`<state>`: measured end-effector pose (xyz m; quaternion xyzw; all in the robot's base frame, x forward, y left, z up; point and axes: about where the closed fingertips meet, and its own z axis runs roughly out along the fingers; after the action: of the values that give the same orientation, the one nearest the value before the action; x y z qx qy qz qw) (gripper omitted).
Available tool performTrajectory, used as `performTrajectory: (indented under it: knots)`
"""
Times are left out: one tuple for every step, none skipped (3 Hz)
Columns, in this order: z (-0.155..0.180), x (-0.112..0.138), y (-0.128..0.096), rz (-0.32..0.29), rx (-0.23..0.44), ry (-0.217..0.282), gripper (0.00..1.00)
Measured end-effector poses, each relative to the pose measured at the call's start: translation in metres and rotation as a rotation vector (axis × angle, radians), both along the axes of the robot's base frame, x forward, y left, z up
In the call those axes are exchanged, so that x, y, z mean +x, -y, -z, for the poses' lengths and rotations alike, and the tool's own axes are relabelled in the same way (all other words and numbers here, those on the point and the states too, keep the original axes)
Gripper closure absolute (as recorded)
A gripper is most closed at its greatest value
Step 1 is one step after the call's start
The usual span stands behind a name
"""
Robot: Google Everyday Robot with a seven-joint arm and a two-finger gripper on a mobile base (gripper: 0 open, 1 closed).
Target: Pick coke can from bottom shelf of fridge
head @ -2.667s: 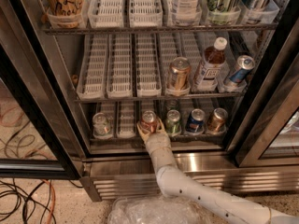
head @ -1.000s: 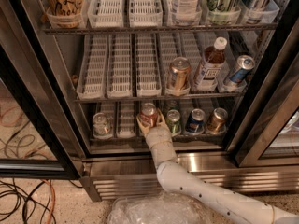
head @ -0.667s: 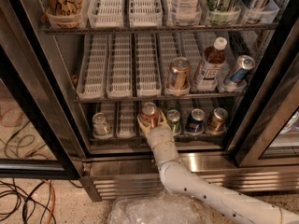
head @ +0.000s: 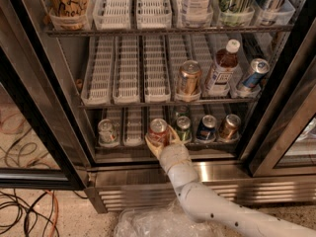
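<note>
Here the claw (head: pixel 161 138) clamps the coke can (head: pixel 158 128) lifted off the bottom shelf (head: pixel 129 155), green can (head: pixel 183 129) just beside.

The red coke can (head: pixel 158 129) is held upright in the air with its silver top showing, clasped between the fingers of the tool (head: pixel 161 137), at the front of the bottom shelf (head: pixel 133 128) in the open steel fridge (head: pixel 128 175).

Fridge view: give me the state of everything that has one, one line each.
fridge: open.
gripper: inside at the front of the bottom shelf, shut on the coke can.
coke can: upright, gripped.
green can: upright, free, just right of the coke can.
dark blue can: upright, free.
bottle: upright, capped.
blue-silver can: leaning.
</note>
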<state>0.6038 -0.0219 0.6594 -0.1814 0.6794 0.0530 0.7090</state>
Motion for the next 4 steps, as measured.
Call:
performTrajectory:
  knots:
    - [-0.003, -0.03, -0.001, -0.077, 0.002, -0.051, 1.0]
    - [-0.012, -0.051, 0.004, -0.165, 0.019, -0.068, 1.0]
    - [-0.024, -0.063, 0.021, -0.231, 0.027, -0.064, 1.0]
    - [-0.028, -0.08, 0.027, -0.316, 0.009, -0.079, 1.0]
